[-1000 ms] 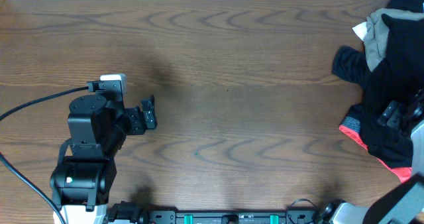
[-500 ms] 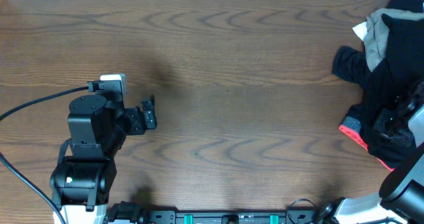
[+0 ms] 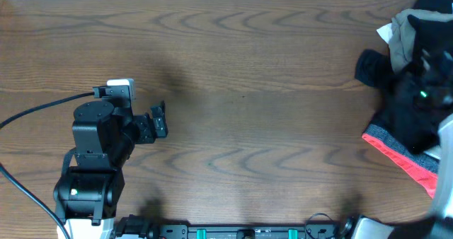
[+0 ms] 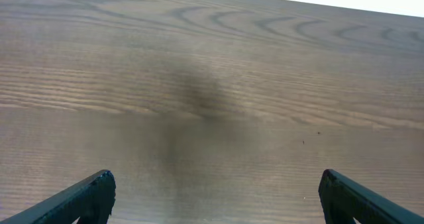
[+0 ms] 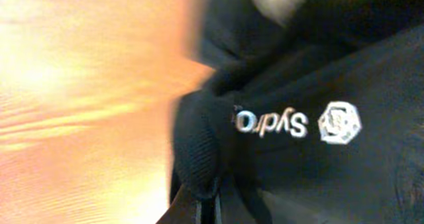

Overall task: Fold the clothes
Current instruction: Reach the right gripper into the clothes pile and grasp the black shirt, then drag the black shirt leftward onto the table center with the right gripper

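1. Far to the left of the pile of clothes (image 3: 414,90), the left gripper (image 3: 161,119) hung high over the wood table (image 3: 248,69). Its fingers were spread wide and held nothing, and they pointed roughly toward the table's far edge.
2. Between that gripper and the pile there was only wood grain, so the left arm was well apart from every garment.
3. The pile sat at the right end of the table. A khaki-grey garment (image 3: 400,37) lay on the pile's far side and the black shirt (image 3: 407,115) was bunched across its middle. A coral-pink garment (image 3: 403,158) stuck out from under the pile's near side.
4. The right gripper (image 5: 207,207) was raised above the pile, its fingers closed narrow on a raised ridge of the black shirt. In the wrist view the white logo (image 5: 338,121) lay just beside that pinched ridge, on its right, printed upside down.
5. The right arm was by far the nearer one and already had cloth in its grip. The shirt was crumpled, so its long axis could not be read. Bare wood lay to the pile's left, so the coming move probably called for drawing the shirt that way, out of the pile. The neighbouring garments touched the shirt and might be dragged along with it.
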Available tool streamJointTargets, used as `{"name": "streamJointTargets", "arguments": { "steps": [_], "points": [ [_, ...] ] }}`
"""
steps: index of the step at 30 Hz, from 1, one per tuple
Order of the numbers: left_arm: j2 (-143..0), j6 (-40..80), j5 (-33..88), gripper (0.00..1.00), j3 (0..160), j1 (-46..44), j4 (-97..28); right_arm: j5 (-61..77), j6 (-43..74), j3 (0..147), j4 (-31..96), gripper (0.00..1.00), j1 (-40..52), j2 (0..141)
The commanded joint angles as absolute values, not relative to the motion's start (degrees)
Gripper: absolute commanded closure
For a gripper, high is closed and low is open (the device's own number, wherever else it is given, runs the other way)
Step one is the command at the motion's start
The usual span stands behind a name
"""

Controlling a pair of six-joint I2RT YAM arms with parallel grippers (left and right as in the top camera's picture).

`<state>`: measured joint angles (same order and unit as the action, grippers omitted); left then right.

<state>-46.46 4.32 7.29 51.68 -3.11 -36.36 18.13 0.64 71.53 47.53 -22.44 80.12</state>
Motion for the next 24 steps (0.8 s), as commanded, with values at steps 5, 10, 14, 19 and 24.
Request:
{"name": "streamJointTargets", "arguments": {
  "steps": [5,10,14,19,24],
  "points": [
    [-46.4,4.6,7.4,0.02,53.2,-3.0,-36.2,21.7,12.3,73.8,40.3,0.99,6.9,77.1],
    [-46.4,4.6,7.4,0.02,53.2,-3.0,-36.2,14.8,15.0,73.8,29.3,0.99,23.2,85.0],
    [-46.4,4.6,7.4,0.02,53.1,-3.0,-36.2,14.8,15.1,73.8,16.7,0.99,29.8,94.0],
    [-47.0,4.6,7.4,0.02,53.1,-3.0,-36.4,14.3,15.8,73.8,-0.6,0.82,32.3,103.4],
    [-48.2,4.6,7.4,0.02,53.1,-3.0,-36.4,11.6,19.3,73.8,-4.4,0.66,31.3,108.0]
  ]
}}
